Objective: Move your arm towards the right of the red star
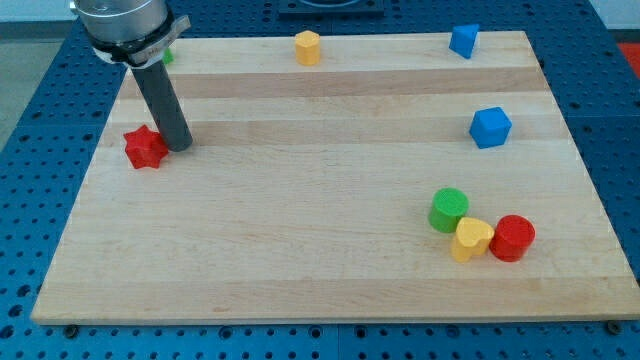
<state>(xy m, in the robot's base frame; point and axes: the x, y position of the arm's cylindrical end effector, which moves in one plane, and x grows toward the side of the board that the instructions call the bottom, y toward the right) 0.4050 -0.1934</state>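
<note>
Red star [145,148] sits near the wooden desk's [330,280] nine o'clock edge. Your end effector, a plain rod with no jaws, has its tip [181,148] just at the star's three o'clock, so you're essentially there.

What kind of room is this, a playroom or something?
Probably a robot lab, not a playroom: a wooden board lies on a blue bench with rows of holes, and my tip rests just right of the red star.
</note>
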